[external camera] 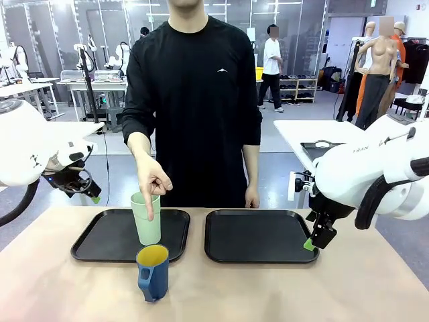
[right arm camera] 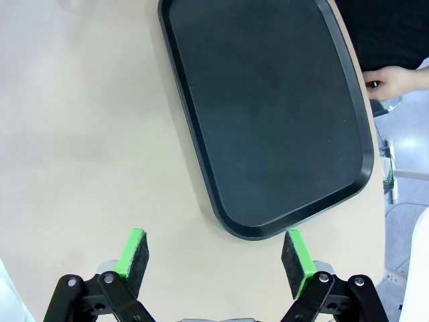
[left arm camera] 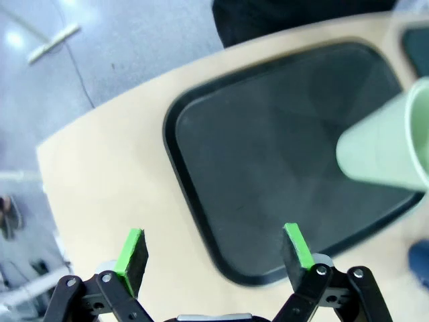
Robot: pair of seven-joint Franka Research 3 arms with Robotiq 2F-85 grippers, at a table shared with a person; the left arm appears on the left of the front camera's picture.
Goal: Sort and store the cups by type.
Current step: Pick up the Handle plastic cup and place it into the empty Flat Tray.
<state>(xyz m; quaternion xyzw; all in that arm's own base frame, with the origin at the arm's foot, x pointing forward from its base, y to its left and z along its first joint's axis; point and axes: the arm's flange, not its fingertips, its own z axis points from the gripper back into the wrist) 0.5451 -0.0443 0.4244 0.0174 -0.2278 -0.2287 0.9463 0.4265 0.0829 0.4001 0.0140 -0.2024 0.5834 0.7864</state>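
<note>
Pale mint-green tumbler (external camera: 147,221) is tall, plain plastic with no handle. It stands upright on the near right part of the left black tray (external camera: 100,238). The person's hand (external camera: 151,180) points down, index fingertip right at its rim. The dark blue mug (external camera: 153,274) is shorter, yellow inside, handle on its near side. It sits on the table (external camera: 281,288) just in front of that tray, close to the tumbler. The left gripper (left arm camera: 214,249) hangs over the left tray's edge, green pads spread wide. The right gripper (right arm camera: 214,253) is also wide apart, above the table by a corner of the right black tray (external camera: 258,235).
</note>
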